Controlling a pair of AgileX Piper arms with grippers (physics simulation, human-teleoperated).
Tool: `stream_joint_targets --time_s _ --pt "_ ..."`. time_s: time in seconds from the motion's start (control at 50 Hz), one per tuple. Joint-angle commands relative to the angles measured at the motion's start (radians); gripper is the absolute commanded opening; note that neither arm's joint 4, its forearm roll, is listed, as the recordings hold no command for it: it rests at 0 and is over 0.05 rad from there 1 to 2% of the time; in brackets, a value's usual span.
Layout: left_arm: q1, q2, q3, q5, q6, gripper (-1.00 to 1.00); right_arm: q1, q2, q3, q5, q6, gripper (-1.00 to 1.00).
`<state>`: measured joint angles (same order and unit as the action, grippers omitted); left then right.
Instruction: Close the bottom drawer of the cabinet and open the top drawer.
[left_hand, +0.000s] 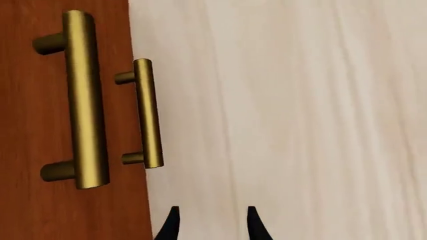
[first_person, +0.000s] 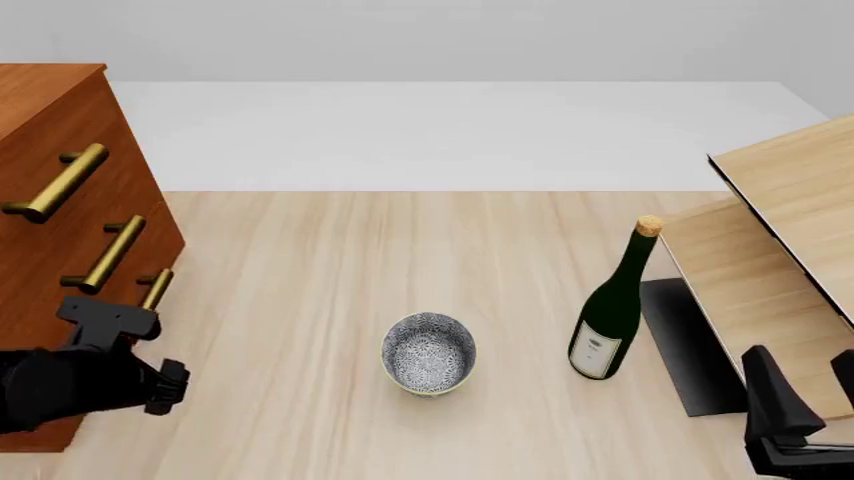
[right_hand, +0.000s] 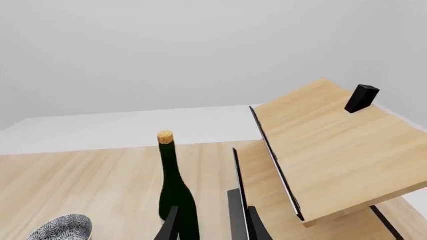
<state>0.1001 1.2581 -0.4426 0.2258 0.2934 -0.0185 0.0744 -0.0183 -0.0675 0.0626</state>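
Note:
The reddish-brown cabinet (first_person: 67, 130) stands at the table's left edge. Its three brass handles line up down the front: top drawer (first_person: 54, 185), middle, and bottom drawer (first_person: 156, 288). No drawer visibly sticks out. My left gripper (first_person: 158, 385) hovers in front of the cabinet's lower part. In the left wrist view its fingertips (left_hand: 172, 226) are apart and hold nothing, just off the cabinet front (left_hand: 33, 210), with a near handle (left_hand: 85, 100) and a farther one (left_hand: 148, 114) ahead. My right gripper (first_person: 805, 400) is open at the front right, far from the cabinet.
A patterned bowl (first_person: 429, 352) sits mid-table. A dark green corked bottle (first_person: 611, 320) stands to its right, also in the right wrist view (right_hand: 175, 190). Pale light-wood furniture (first_person: 787, 200) with a dark base (first_person: 687, 345) fills the right side.

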Motion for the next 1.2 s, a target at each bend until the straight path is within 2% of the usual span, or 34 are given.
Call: stream_joint_targets --time_s 0.02,0.2,0.4,0.44,0.5,0.52,0.56,0.68,0.72,0.78,0.8,0.84,0.88,0.92,0.98,1.02,1.06,1.12,1.14,1.2 --pt "-0.091 0.027 -0.057 0.019 -0.049 1.0 -0.002 0.007 -0.001 -0.006 0.004 1.0" --pt "-0.142 0.037 -0.089 0.032 -0.066 1.0 -0.001 0.009 -0.001 -0.007 0.008 1.0" --pt "-0.204 0.028 -0.191 0.086 -0.057 1.0 -0.001 0.009 -0.002 -0.005 0.011 1.0" --pt "-0.242 0.033 -0.207 0.086 -0.056 1.0 -0.001 0.01 -0.001 -0.006 0.013 1.0" --pt "-0.25 0.028 -0.223 0.088 -0.03 1.0 0.0 0.007 -0.002 -0.004 0.013 1.0" --pt "-0.243 0.015 -0.221 0.082 0.016 1.0 0.0 0.007 -0.002 -0.004 0.014 1.0" --pt "-0.23 0.007 -0.227 0.079 0.047 1.0 0.0 0.008 -0.001 -0.005 0.015 1.0" --pt "-0.261 0.016 -0.248 0.079 0.067 1.0 0.0 0.009 -0.002 -0.005 0.017 1.0" --pt "-0.249 0.012 -0.237 0.065 0.104 1.0 0.0 0.01 -0.002 -0.006 0.017 1.0" --pt "-0.281 0.02 -0.256 0.074 0.076 1.0 0.0 0.009 -0.002 -0.005 0.016 1.0" --pt "-0.323 0.02 -0.272 0.076 0.052 1.0 0.001 0.009 -0.002 -0.005 0.016 1.0" --pt "-0.321 0.006 -0.265 0.066 0.097 1.0 0.001 0.008 -0.002 -0.004 0.016 1.0" --pt "-0.375 -0.01 -0.288 0.069 0.091 1.0 0.0 0.008 -0.002 -0.004 0.016 1.0" --pt "-0.389 -0.015 -0.296 0.071 0.089 1.0 0.0 0.007 -0.002 -0.003 0.016 1.0" --pt "-0.407 -0.022 -0.284 0.057 0.131 1.0 0.001 0.004 -0.003 0.001 0.016 1.0" --pt "-0.435 -0.008 -0.288 0.062 0.124 1.0 0.001 0.003 -0.003 0.002 0.016 1.0" --pt "-0.41 -0.026 -0.264 0.043 0.19 1.0 0.001 0.001 -0.004 0.005 0.017 1.0" --pt "-0.341 -0.075 -0.189 -0.027 0.362 1.0 0.001 -0.001 -0.004 0.006 0.017 1.0" --pt "-0.336 -0.082 -0.183 -0.035 0.382 1.0 0.001 -0.001 -0.004 0.007 0.017 1.0" --pt "-0.353 -0.08 -0.193 -0.029 0.38 1.0 0.001 -0.002 -0.004 0.008 0.017 1.0"
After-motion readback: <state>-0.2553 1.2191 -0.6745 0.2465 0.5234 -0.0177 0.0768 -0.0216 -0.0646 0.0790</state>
